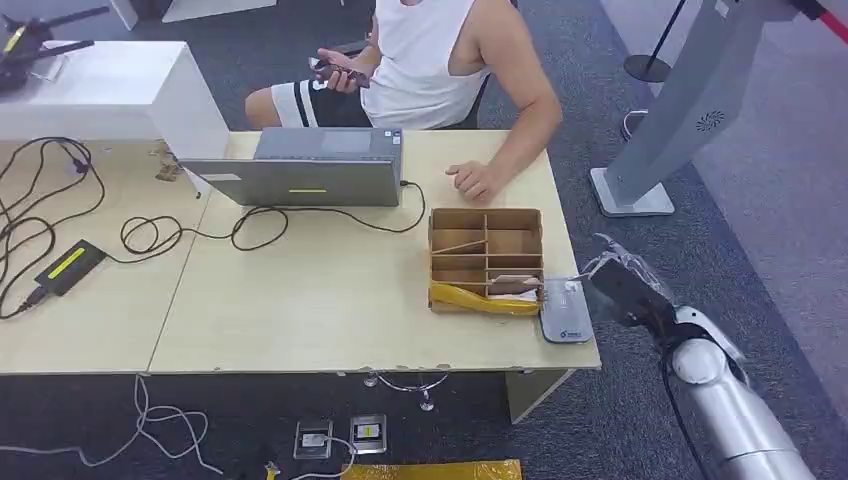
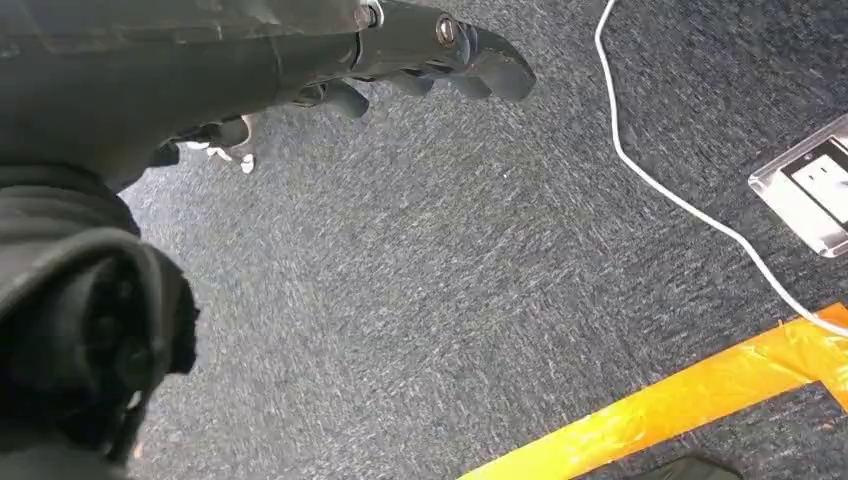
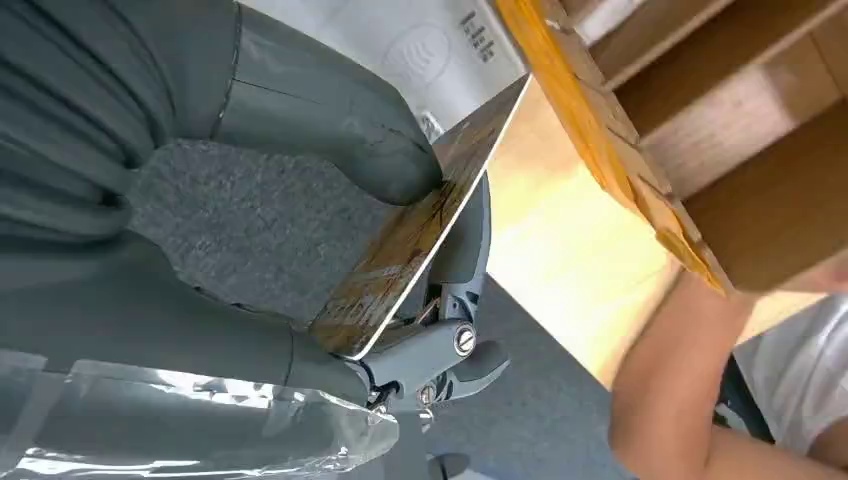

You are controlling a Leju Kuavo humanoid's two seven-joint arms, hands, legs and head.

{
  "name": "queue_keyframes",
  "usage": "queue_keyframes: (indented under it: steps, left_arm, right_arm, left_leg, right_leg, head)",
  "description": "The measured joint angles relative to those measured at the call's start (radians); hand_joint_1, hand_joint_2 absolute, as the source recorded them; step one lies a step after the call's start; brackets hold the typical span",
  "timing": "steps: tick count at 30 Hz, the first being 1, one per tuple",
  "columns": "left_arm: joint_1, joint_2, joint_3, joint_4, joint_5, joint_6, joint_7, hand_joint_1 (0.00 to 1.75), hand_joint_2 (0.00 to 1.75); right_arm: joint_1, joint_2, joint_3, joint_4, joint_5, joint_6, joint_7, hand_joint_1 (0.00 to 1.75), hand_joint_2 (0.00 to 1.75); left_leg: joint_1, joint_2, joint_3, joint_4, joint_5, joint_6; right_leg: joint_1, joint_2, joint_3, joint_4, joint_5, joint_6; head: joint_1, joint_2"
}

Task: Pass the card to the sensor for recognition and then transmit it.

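Floor is dark grey-blue carpet [image 1: 620, 130], w/ a strip of yellow tape [image 2: 690, 400] on it and a white cable [image 2: 680, 195] lying loose near a metal floor socket [image 2: 812, 185]. Two light wood tabletops [image 1: 300, 310] stand side by side. A white cabinet [image 1: 110, 85] is behind the left one. A grey stand [image 1: 680, 110] w/ flat base is on the right side. Light is even, soft.
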Motion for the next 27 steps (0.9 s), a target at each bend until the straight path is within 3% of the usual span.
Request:
queue_keyframes:
  steps: [27]
  left_arm:
    - [0.001, 0.002, 0.000, 0.000, -0.019, -0.002, 0.000, 0.00, 0.00]
  right_arm:
    - [0.074, 0.034, 0.005, -0.022, 0.031, 0.015, 0.024, 1.75, 1.75]
  left_leg:
    - [0.000, 0.000, 0.000, 0.000, 0.000, 0.000]
  right_leg:
    - [0.000, 0.000, 0.000, 0.000, 0.000, 0.000]
  head:
    - [0.000, 0.000]
